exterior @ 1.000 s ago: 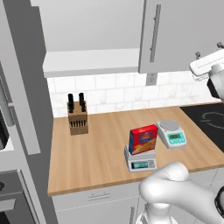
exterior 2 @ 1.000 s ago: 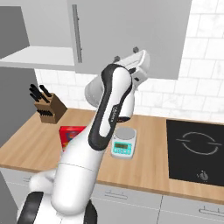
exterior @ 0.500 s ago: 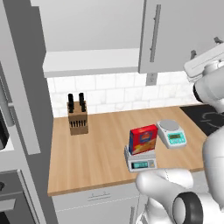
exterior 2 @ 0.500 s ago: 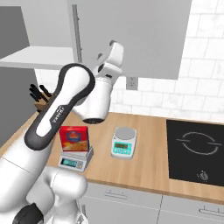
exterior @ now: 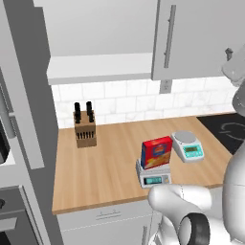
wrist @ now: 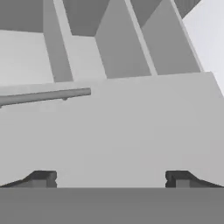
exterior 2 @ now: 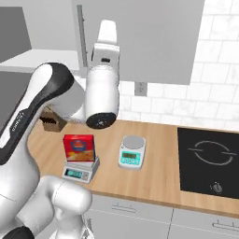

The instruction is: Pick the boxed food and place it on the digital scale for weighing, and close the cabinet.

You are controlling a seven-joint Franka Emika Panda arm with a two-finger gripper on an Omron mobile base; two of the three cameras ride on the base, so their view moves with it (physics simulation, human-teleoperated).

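Wooden counter, lower centre, carries the boxed food (exterior: pixel 156 152) upright on the digital scale (exterior: pixel 153 175), so closing the cabinet (exterior: pixel 198 38) remains: the empty gripper (wrist: pixel 109 178), fingers spread, faces a door and should push it.

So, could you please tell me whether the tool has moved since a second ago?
Yes. In the right base view the tool has swung left along the cabinet face, toward its bar handle, jaws open.
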